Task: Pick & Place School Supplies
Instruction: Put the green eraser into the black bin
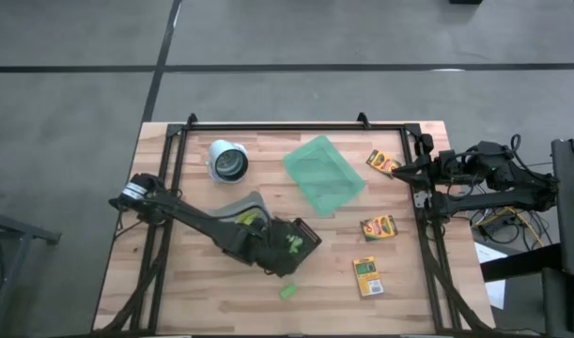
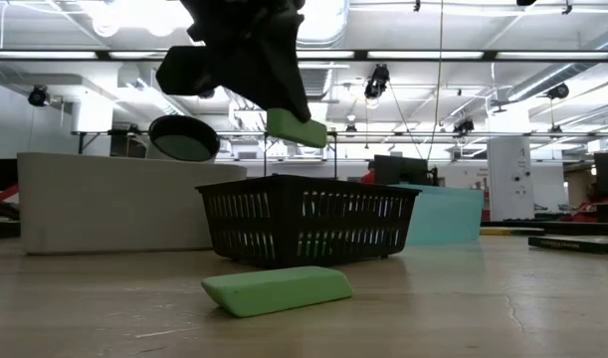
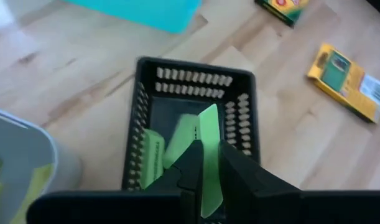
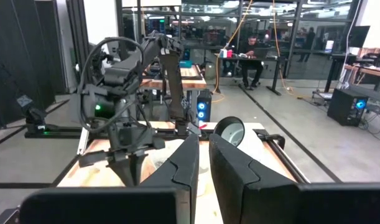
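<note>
Over a wooden counter, the left gripper hangs above a black slotted basket, its jaws pinched tight on a flat green eraser-like block held upright between them. At least one more green piece already lies inside the basket, while another green block rests on the bare wood just outside it, toward the near edge. Three yellow-and-green crayon boxes lie apart on the right half of the counter, beside a translucent green tray; a white cup and a grey bin sit on the left half. The right gripper waits at the counter's right edge, its jaws drawn nearly together around nothing. The step in hand appears to be the drop into the basket, and it should go best if the left gripper centres the block over the open middle, clear of the slotted walls, lowers it below the rim and only then parts its jaws, so the block neither catches the rim nor bounces out. The block on the counter and the crayon boxes would remain to be collected.
</note>
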Controlling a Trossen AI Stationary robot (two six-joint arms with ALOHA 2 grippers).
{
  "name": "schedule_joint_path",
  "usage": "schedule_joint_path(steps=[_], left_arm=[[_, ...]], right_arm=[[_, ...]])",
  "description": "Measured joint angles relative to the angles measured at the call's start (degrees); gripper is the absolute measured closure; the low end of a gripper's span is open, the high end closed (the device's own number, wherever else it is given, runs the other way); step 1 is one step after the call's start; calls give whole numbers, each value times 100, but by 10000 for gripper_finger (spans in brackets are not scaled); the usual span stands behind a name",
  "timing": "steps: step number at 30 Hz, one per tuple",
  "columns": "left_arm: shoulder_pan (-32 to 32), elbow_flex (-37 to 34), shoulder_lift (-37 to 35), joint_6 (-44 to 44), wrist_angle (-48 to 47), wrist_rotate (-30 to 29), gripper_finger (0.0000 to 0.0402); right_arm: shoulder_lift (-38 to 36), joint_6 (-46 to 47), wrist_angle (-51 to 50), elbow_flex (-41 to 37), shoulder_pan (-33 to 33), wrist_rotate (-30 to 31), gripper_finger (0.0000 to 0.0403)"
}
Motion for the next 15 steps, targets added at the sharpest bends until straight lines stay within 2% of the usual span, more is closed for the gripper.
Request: schedule_joint_path(steps=[15], left_arm=[[11, -264, 288, 139, 305, -102, 362]], right_arm=[[0, -2, 0, 2, 0, 0, 367]])
